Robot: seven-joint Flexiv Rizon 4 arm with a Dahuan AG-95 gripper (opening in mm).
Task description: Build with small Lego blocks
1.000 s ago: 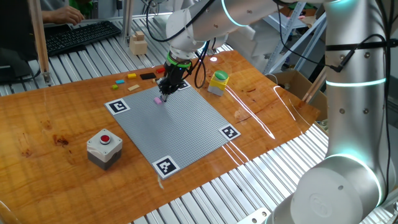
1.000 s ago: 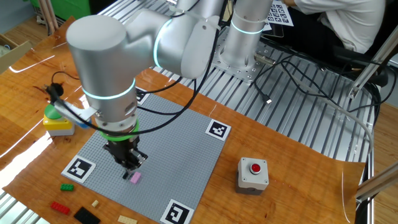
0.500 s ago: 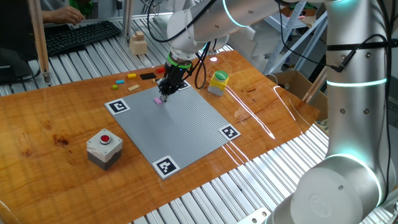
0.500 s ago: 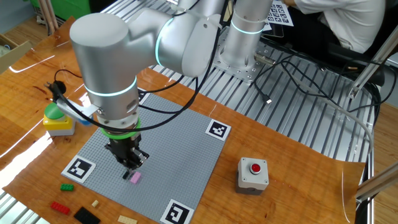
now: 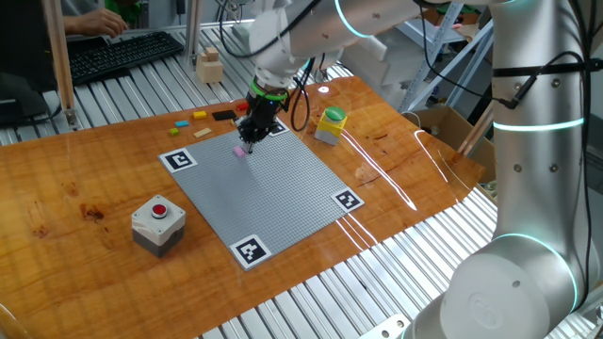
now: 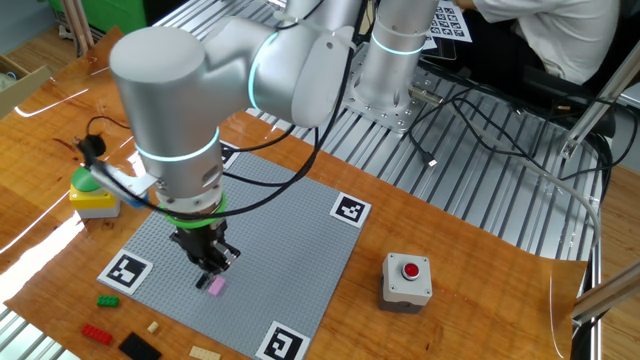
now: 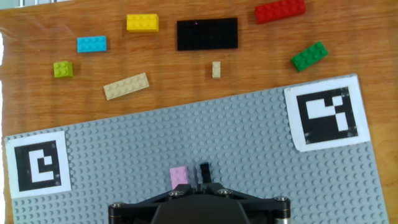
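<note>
small pink plastic brick (image 7: pixel 179 176) on grey studded baseplate (image 7: pixel 261 143), left of claw | black two-finger claw (image 7: pixel 204 177) just beside brick, fingers close together, holding nothing | risk: sideways bump could knock brick loose

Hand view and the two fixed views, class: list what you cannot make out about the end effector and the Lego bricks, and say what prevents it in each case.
- End effector: hand view's bottom edge cuts it off; the rest of it unseen there.
- Small pink Lego brick: whether the tip touches it is unclear; one fixed view too small.
- Grey studded baseplate: patch under the arm hidden in the other fixed view.
- Loose small coloured plastic bricks on the wood: too tiny there to tell shapes.
</note>
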